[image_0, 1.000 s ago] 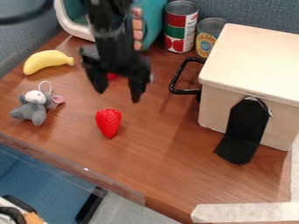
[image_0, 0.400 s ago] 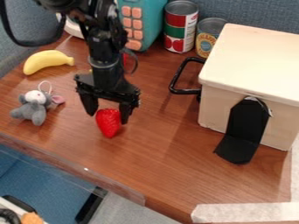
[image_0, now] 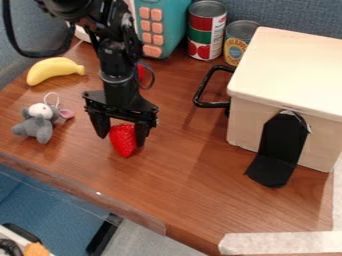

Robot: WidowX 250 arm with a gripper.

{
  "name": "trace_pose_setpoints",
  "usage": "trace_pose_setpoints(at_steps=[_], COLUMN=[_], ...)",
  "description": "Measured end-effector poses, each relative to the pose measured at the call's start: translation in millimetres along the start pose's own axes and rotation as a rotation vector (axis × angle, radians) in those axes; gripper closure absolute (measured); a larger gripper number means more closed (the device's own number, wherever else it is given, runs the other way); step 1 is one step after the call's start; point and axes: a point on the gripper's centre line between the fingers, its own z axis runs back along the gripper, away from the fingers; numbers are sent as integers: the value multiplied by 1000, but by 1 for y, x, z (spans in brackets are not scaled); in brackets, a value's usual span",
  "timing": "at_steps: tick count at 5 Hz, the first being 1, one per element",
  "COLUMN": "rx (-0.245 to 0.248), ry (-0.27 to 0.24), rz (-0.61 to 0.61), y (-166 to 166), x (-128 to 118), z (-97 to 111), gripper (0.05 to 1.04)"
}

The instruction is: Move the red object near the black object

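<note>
The camera looks down at a slant on the worktop [image_0: 187, 190], facing the partition [image_0: 294, 15] behind. It sits fairly near, above the front side.

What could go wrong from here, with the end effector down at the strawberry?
The end effector has its open fingers on either side of the strawberry, which tapers and looks glossy, so it might slip out or roll as they close.
Both the bracket and the handle are black, so the wrong one could be taken as the goal.
The bracket stands against the box; a placement too close might bump either.
</note>
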Motion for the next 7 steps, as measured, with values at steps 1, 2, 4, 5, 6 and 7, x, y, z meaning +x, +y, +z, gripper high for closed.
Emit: trace_pose_setpoints(at_steps=[1,2,4,5,6,7], rx=[-3,-11,-33,-18,-9,-4], ry=[-13,-24,-67,-76,-96,-64], rz=[12,28,-59,-125,-172,-191], y=[0,-1,-34,-57,-90,-110], x=[1,1,-7,-22,-36,-44], z=[7,14,43,45,39,26], gripper=[320,327,327,327,327,327])
